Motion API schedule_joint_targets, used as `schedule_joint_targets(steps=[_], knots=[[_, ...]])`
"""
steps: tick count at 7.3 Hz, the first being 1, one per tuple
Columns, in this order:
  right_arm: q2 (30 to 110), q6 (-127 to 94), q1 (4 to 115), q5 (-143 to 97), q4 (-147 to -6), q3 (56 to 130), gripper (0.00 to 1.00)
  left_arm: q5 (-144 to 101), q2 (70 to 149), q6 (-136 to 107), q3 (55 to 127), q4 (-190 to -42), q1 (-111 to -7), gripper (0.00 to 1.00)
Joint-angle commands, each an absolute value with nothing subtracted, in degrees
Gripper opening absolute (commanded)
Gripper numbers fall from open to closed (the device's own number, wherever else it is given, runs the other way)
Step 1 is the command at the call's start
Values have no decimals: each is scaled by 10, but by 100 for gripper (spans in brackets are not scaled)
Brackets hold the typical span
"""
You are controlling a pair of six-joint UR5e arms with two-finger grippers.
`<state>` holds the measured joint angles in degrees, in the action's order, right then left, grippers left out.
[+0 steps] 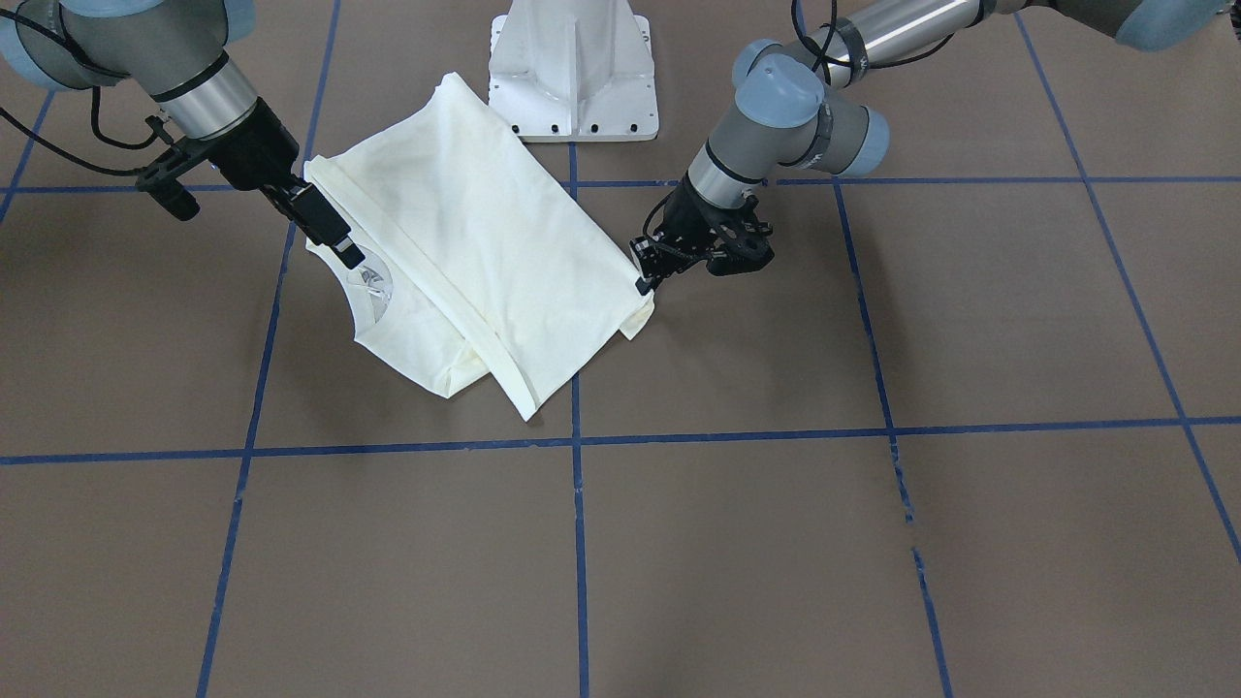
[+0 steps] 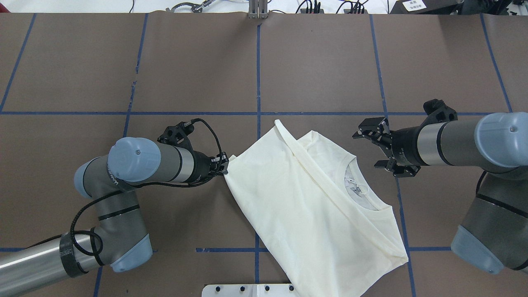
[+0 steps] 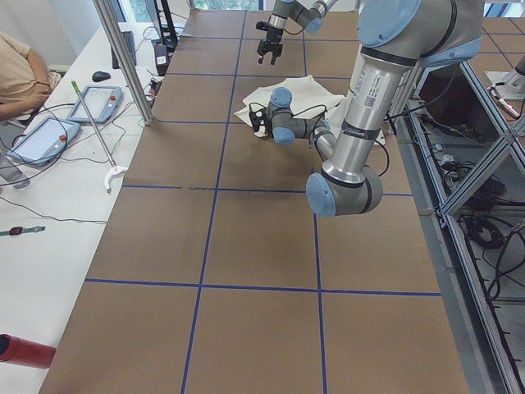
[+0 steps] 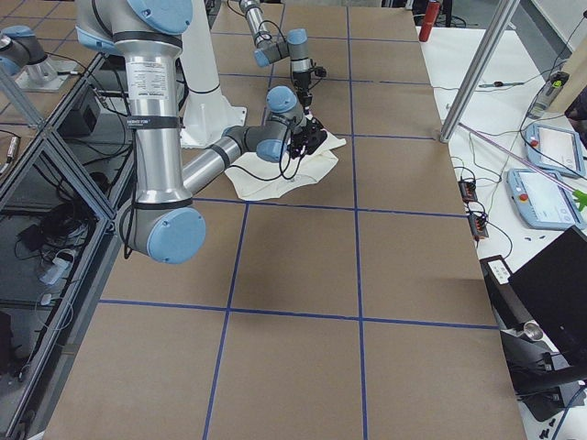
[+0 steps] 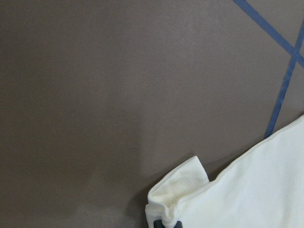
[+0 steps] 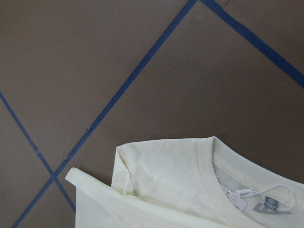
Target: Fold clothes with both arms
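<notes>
Overhead exterior view is showing the cream T-shirt [image 2: 288,194] lying half folded near the robot-side edge of the surface [image 2: 330,62], about midway along it. For a clean fold, I think the right gripper [image 2: 368,149] should be taking the cloth edge beside the collar [image 2: 359,185], then both lifting evenly together. Left gripper [image 2: 224,165] is pinching one shirt corner tightly. Right gripper is hovering wide open, holding nothing.

1. The overhead view looks forward and down from behind me onto the T-shirt [image 2: 288,206]. The front view faces me steeply from beyond it.
2. Both side views look along the worktop [image 3: 262,246], far from the T-shirt.
3. My wrist cameras sit close over the T-shirt's edges. All six views share it.
</notes>
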<state>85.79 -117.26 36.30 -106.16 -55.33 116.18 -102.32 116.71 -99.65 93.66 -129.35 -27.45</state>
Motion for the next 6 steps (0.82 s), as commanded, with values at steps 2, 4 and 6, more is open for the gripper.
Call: schedule_joint_targets(steps=[2, 4, 6], knots=[[842, -1173, 364, -1061, -554, 1149, 100, -1024, 1274, -923, 806, -1299, -389, 0], [794, -1175, 364, -1056, -554, 1102, 100, -1022, 1394, -907, 615, -1365, -422, 0], [741, -1175, 364, -1031, -555, 1051, 100, -999, 1469, -852, 489, -1406, -443, 6]])
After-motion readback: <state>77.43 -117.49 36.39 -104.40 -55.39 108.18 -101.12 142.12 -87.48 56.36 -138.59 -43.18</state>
